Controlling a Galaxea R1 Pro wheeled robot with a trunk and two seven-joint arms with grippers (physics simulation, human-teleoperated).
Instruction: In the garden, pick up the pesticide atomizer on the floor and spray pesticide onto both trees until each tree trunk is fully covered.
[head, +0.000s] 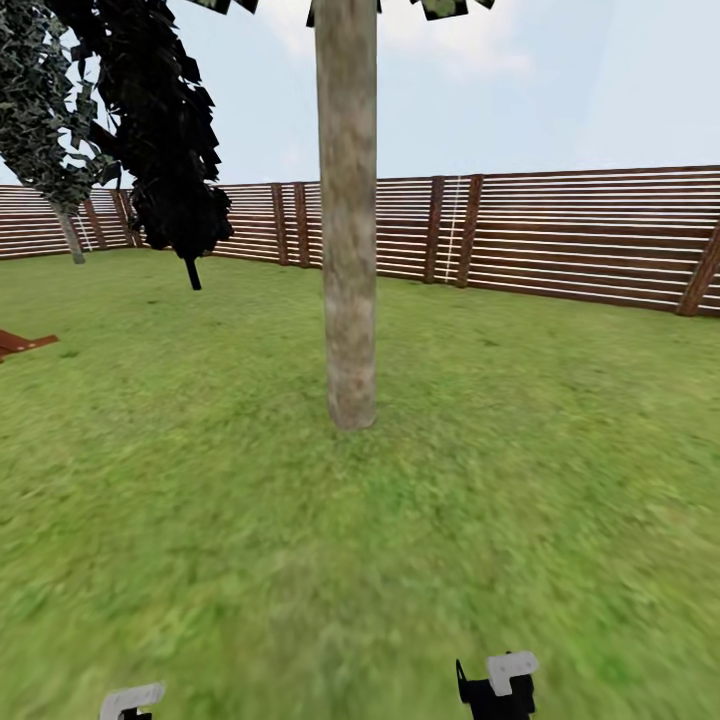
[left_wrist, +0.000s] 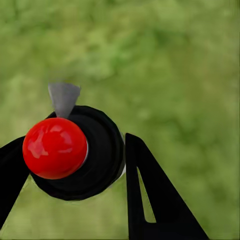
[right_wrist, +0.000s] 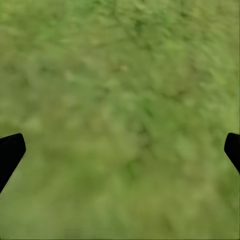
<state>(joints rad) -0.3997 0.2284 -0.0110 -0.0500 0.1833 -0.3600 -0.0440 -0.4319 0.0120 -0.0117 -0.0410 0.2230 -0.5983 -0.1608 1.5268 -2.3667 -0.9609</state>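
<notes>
The pesticide atomizer (left_wrist: 102, 155) has a round black body, a shiny red ball top (left_wrist: 55, 147) and a grey nozzle (left_wrist: 63, 97). My left gripper (left_wrist: 75, 140) is shut on it, with a black finger on each side, above blurred grass. One tree trunk (head: 349, 220), a thick column of pale grey-brown bark, rises from the lawn straight ahead in the head view, a few steps away. My right gripper (right_wrist: 123, 142) is open and holds nothing, its fingertips far apart over grass. Both grippers peek in at the head view's lower edge, left (head: 130, 702) and right (head: 497, 685). Pesticide is out of view.
A reddish-brown slat fence (head: 560, 235) closes the lawn behind the trunk. A dark narrow tree (head: 170, 150) stands at the back left, with a leafier one (head: 50, 110) further left. A low red-brown wooden piece (head: 20, 343) lies at the left edge. Grass runs from me to the trunk.
</notes>
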